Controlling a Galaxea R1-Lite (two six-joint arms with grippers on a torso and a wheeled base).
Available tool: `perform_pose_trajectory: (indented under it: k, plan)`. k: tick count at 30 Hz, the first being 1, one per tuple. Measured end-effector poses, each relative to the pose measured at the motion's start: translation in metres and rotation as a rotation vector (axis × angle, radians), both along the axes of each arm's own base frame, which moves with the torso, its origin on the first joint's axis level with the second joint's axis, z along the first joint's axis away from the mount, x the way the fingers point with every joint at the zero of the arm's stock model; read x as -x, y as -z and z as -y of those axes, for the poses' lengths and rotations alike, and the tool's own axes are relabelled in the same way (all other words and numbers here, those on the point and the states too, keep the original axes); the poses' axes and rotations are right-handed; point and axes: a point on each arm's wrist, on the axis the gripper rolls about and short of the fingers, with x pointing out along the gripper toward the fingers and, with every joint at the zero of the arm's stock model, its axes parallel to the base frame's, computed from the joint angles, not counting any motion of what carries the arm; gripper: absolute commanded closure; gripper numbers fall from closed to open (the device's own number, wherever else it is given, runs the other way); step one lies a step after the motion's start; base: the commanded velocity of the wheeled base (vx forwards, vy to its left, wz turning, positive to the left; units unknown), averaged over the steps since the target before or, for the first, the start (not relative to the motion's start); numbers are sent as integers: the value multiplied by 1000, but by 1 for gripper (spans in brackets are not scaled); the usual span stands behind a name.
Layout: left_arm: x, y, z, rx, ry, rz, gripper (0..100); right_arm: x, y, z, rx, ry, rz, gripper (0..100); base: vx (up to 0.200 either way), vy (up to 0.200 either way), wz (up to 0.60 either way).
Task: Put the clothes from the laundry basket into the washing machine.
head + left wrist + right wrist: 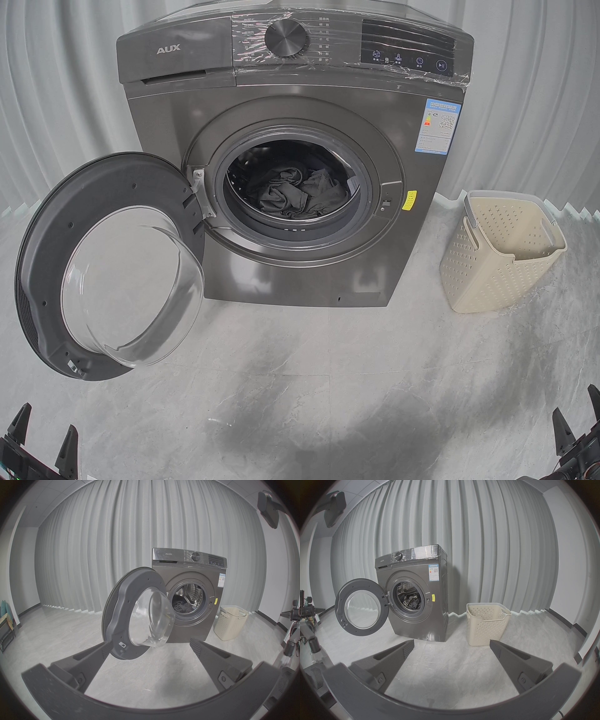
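Head camera: high and close, tilted forward and down onto the front of the grey metal front-loading washing machine (294,187). Left wrist camera: low above the pale marbled floor (156,675), farther back, facing the machine's front from the side of its open round glass-windowed door (137,614). Right wrist camera: equally low, farther back, angled from the opposite side, catching front and one flank. All three share machine, door and cream perforated plastic laundry basket (486,622).
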Motion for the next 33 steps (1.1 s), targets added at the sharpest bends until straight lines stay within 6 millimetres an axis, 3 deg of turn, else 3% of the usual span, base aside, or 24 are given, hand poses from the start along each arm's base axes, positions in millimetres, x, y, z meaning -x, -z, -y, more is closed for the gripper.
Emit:
perform_pose_trajectory:
  k: [21,33]
  plan:
    - [0,0,0,3,6,2,0,0,0,0,0,0,0,0,0,200,0]
    - [0,0,0,-16,4,-1,0,0,0,0,-1,-1,-1,0,0,0,0]
